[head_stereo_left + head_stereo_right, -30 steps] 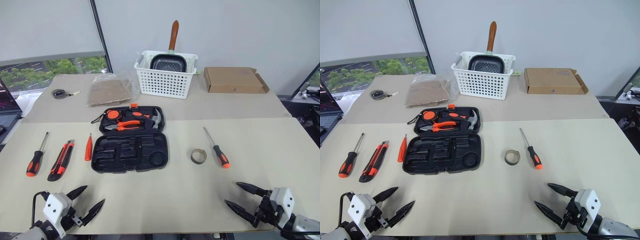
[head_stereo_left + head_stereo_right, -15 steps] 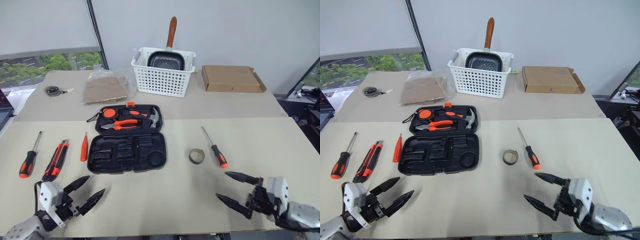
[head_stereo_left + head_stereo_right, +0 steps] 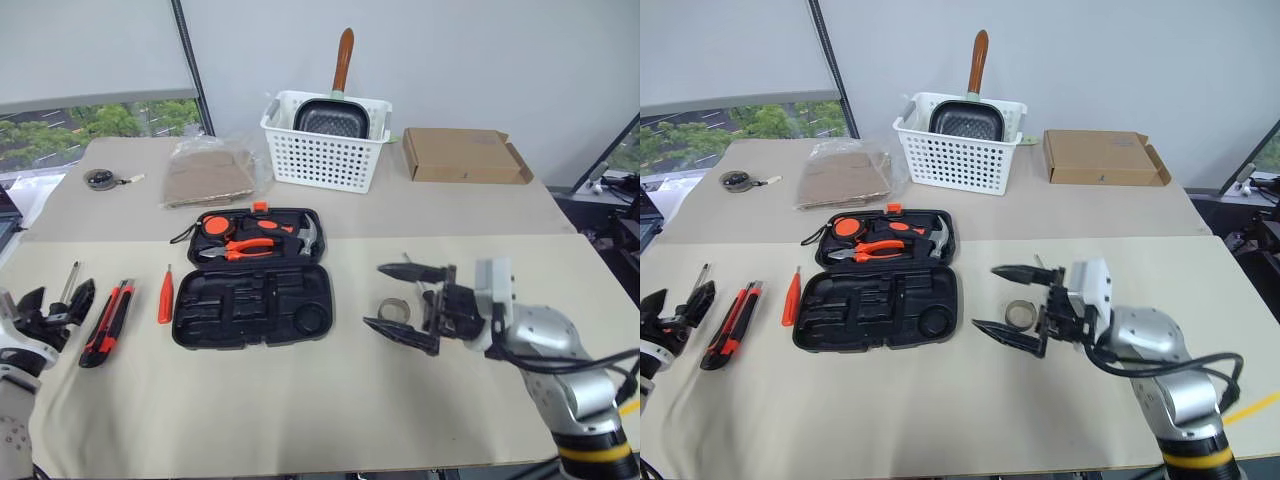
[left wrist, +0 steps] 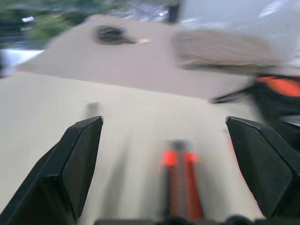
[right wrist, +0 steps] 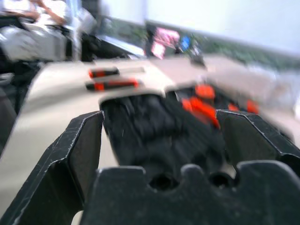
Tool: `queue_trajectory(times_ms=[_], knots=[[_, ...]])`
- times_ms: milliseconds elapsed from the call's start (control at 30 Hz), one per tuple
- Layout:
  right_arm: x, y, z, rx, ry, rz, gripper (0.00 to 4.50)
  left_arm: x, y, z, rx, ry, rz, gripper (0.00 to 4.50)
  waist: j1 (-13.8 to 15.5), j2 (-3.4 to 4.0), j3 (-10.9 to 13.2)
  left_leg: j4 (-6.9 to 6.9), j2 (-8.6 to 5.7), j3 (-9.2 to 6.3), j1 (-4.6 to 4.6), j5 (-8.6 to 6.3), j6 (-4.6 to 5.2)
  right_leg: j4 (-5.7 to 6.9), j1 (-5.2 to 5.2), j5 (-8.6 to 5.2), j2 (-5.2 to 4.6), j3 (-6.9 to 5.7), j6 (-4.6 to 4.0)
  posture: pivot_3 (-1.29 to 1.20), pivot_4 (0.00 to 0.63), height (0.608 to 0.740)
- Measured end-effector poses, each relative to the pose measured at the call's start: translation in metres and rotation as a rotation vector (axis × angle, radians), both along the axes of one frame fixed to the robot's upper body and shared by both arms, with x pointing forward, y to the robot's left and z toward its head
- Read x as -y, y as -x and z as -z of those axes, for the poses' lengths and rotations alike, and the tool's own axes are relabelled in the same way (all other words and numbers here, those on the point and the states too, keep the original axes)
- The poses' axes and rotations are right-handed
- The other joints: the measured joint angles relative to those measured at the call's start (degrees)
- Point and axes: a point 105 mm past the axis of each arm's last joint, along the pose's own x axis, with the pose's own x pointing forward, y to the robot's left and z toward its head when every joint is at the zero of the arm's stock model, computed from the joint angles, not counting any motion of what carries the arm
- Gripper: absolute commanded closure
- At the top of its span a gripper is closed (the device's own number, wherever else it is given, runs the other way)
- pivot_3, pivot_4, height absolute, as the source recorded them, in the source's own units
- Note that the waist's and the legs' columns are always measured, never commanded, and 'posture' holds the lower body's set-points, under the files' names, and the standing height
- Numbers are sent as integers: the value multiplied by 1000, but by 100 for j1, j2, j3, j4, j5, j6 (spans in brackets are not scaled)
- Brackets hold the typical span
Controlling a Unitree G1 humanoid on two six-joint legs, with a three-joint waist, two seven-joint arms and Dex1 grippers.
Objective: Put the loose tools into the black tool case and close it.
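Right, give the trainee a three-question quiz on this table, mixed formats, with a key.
1. True or false: the black case lies open.
2. Which item sits in the white basket? A) hammer B) pan C) tape roll
3. Fill in: the right tool hovers with its jaws ____, beside the tape roll.

Key: 1 true. 2 B, the pan. 3 open.
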Motion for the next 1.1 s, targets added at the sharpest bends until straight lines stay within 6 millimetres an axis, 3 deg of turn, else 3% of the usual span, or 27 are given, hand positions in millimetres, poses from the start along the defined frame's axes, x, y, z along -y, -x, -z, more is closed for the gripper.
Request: queue_trajectory(times_ms=[167, 367, 500, 600, 867, 1100], knots=[[-5, -2, -2, -13, 9, -13, 120, -16, 8, 31, -155, 24, -76, 0, 17, -9, -4, 4, -2, 12, -5, -7, -36, -4, -2, 0, -4, 2, -1, 0, 150, 700], [-7, -3, -8, 11, 15, -28, 120, -22, 8, 50, -237, 76, -107, 0, 3, -22, -12, 5, 0, 10, 0, -23, -60, 6, -3, 0, -3, 2, 0, 0, 150, 700], [-8, -2, -10, 26, 24, -51, 120, -24, 5, 52, -269, 68, -99, 0, 0, -22, -12, 4, 3, 8, 8, -23, -61, 20, -4, 0, -2, 1, -1, 0, 150, 700], [-9, -1, -9, 25, 35, -68, 0, -26, 4, 52, -291, 63, -96, 663, -4, -21, -12, 4, 4, 8, 13, -24, -62, 29, -5, 0, -3, 3, -1, 0, 150, 700], [-9, -2, -12, 21, 68, -102, 0, -31, 4, 52, -282, 87, -113, 3476, 16, -21, -12, 6, 2, 6, 17, -22, -62, 41, -6, 0, -17, 4, -2, 0, 150, 700], [-7, -5, -8, 1, 79, -116, 0, -36, 6, 50, -230, 133, -118, 3506, -5, -24, -11, 5, 4, 7, 12, -20, -68, 44, -12, 0, -16, 2, -4, 0, 150, 700]])
